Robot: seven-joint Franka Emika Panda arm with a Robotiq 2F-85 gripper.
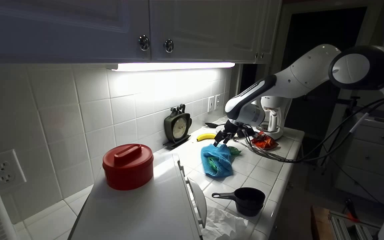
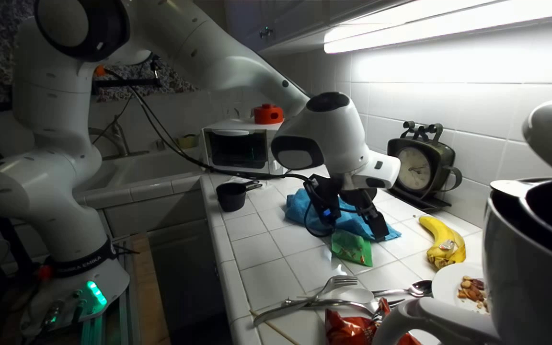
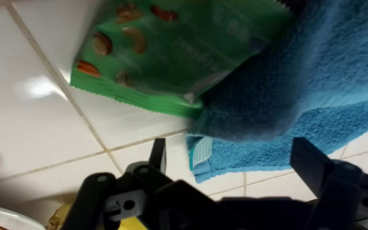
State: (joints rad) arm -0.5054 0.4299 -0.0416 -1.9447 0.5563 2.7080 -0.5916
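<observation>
Wrist view: the black two-fingered gripper [image 3: 230,153] with its jaws spread wide apart, above the border of a rumpled blue terry-cloth towel [image 3: 334,73]; whether its fingertips [image 3: 308,161] touch the towel cannot be told. The towel partly covers a green plastic packet [image 3: 171,57] printed with nuts, one crimped end of which extends over the white tiled counter [image 3: 34,127]. In both exterior views, towel and packet lie between the counter's front edge and its wall edge. Closer to the wall edge lies a curved yellow banana [image 2: 437,231]; beside the white tiled wall [image 1: 93,113] stands a squarish dark green clock [image 2: 414,167]. Near the front edge a round black cup [image 2: 231,197] stands upright, its handle directed toward the wall. In an exterior view, a round red lidded container [image 1: 128,171] rests on the white toaster oven [image 1: 145,213] at one end of the counter.
</observation>
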